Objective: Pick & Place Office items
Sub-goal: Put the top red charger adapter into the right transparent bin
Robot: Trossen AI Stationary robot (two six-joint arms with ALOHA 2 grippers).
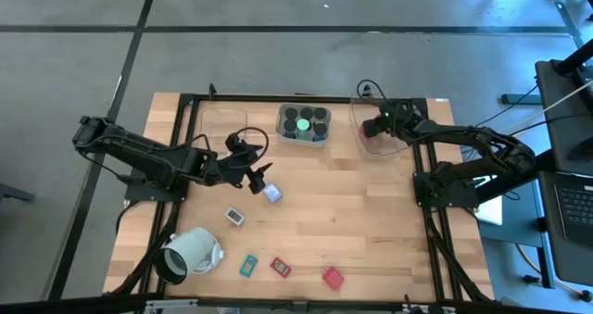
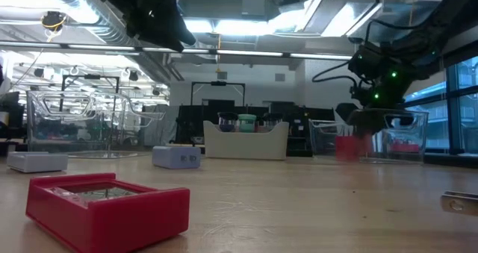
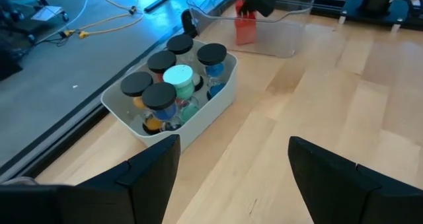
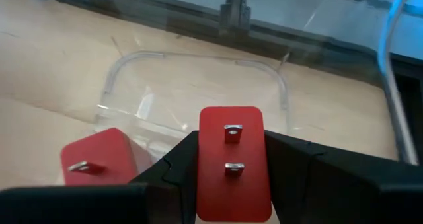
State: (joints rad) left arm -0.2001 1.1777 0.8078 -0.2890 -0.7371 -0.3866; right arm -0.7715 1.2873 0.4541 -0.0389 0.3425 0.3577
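Note:
My right gripper is shut on a red block with two metal prongs, over the clear tray at the far right. A second red block lies in that tray. My left gripper hangs open above the table, close to the pale blue cube and touching nothing. Several black cylinders stand in the white tray at the far middle; one has a green top. A white rectangle, a teal one, a red one and a red block lie on the near table. My right gripper pinches the red block by two opposite sides between its two fingers, the pronged face turned toward the wrist camera. The fingers slant down from the table's right side. The block hangs inside the clear tray's walls; whether it touches the floor I cannot tell.
A large pale mint hollow cylinder lies on its side at the near left. A second clear tray stands at the far left. Bare wood spans the table's middle and right. Black frame rails edge the table.

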